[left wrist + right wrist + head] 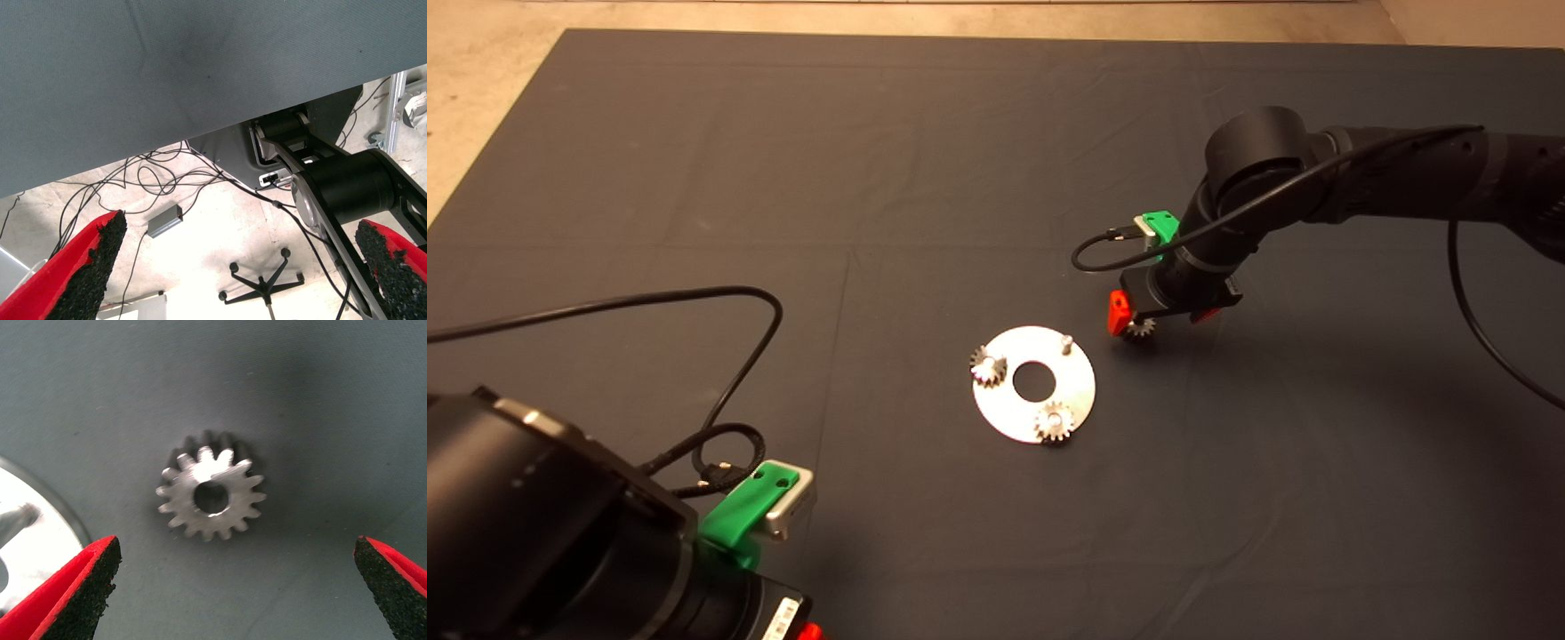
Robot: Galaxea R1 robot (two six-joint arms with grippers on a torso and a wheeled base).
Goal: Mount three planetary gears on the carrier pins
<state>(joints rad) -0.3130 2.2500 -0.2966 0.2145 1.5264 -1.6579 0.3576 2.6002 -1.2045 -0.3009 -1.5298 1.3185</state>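
Dark mat (pixel 925 178) on tabletop. Right tool (pixel 1158 317) spread wide, straddling third gear (pixel 211 495) lying flat beneath it, disc (pixel 996 409) just beside. Two gears seated, one pin (pixel 1065 341) bare. Centre fingers on teeth flanks, close squarely. Left tool (pixel 240 267) parked open.

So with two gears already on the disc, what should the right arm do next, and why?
Probably lower the right gripper and close on the loose gear. That gear lies flat on the mat beside the disc, between the open fingers and untouched. One carrier pin stands bare; the other two carry gears. The left gripper waits at the lower left.
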